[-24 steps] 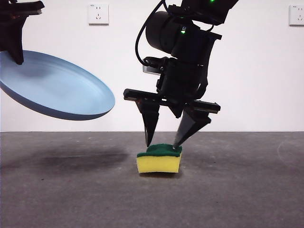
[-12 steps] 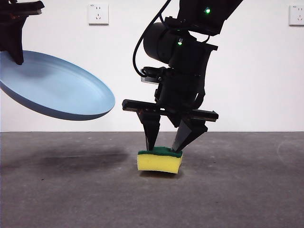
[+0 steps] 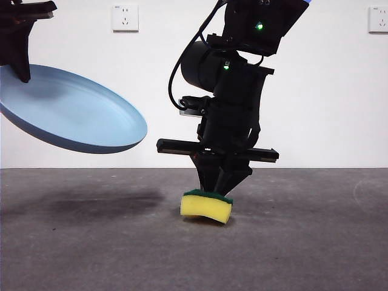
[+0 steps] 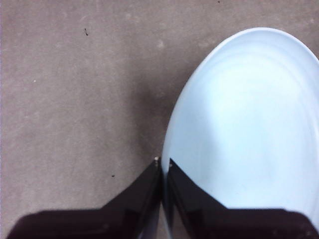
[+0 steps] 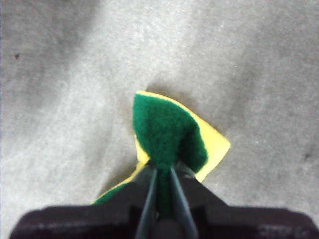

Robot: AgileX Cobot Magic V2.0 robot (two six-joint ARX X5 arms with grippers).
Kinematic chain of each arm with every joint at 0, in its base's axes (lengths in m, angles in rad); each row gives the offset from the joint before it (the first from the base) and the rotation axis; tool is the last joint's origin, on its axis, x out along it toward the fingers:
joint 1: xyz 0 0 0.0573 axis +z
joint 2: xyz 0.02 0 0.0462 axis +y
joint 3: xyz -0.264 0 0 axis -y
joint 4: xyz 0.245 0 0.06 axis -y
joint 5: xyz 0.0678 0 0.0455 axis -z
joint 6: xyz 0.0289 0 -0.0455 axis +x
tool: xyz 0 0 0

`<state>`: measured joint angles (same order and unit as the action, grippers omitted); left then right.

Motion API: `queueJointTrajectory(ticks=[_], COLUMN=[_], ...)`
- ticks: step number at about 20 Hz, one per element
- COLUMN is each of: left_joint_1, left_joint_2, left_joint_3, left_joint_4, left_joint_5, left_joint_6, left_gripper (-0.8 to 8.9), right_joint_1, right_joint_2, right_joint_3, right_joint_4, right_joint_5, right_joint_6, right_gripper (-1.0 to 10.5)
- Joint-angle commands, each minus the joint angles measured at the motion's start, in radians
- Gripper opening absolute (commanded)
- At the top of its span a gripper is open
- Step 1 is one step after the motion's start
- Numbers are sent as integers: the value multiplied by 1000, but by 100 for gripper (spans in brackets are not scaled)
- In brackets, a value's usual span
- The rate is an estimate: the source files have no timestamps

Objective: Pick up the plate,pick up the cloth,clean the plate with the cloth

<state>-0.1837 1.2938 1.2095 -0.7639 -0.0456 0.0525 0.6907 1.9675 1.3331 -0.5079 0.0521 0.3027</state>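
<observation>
plate: the plate (image 3: 73,112) hung tilted in the air over the desk's left side, same spot and tilt as a second earlier; no change.
left gripper: the left gripper (image 4: 163,167) was pinched together on the plate's rim, the wrist view showing the rim between its jaws.
desk: the desk (image 3: 315,242) was grey, with the plate's shadow on its left part.
cloth: the cloth (image 3: 207,206) sat near the middle of the desk, green face up; a second earlier it lay flat and wider, now it was squeezed narrow, tipped, one end seemingly just off the desk.
right gripper: the right gripper (image 3: 216,185) had come down and gone from spread either side of the cloth to clamped on its green top, which bunched up between the jaws in the wrist view (image 5: 160,186).
meaning: the plate was already held; the cloth grasp looked made, so the pick-up was likely starting, with wiping not yet begun.
risk: the pinch seemed to hold only the top layer, so it might slip.
</observation>
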Motion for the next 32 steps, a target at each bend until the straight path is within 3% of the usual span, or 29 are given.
queueJointTrajectory(ticks=[1,7,12,21,25,27,32], left_joint_1=[0,-20,-95,-262,-266,-265,-222], left_joint_2=[6,55,84,84,84,84,84], left_joint_3=[-10,-10,-10,-10,-10,-10,-10], left_joint_4=[18,45,103,151,174,179,185], left_joint_5=[2,13,187,214,261,262,267], left_joint_6=[4,-6,-72,-114,-133,-132,-132], left_gripper=[-7,-7,-7,-8,-8,-8,-8], right_joint_1=[8,19,25,48,95,130,222], right_joint_2=[-38,-335,-500,-412,-340,-327,-327], right_joint_3=[-23,-23,-23,-23,-23,-23,-23], right_joint_4=[-23,-24,-24,19,84,102,17], right_joint_5=[-20,-20,-19,-19,-29,-72,-79], right_joint_6=[-6,-35,-77,-95,-98,-130,-142], right_gripper=[-15,-15,-15,-15,-15,-15,-15])
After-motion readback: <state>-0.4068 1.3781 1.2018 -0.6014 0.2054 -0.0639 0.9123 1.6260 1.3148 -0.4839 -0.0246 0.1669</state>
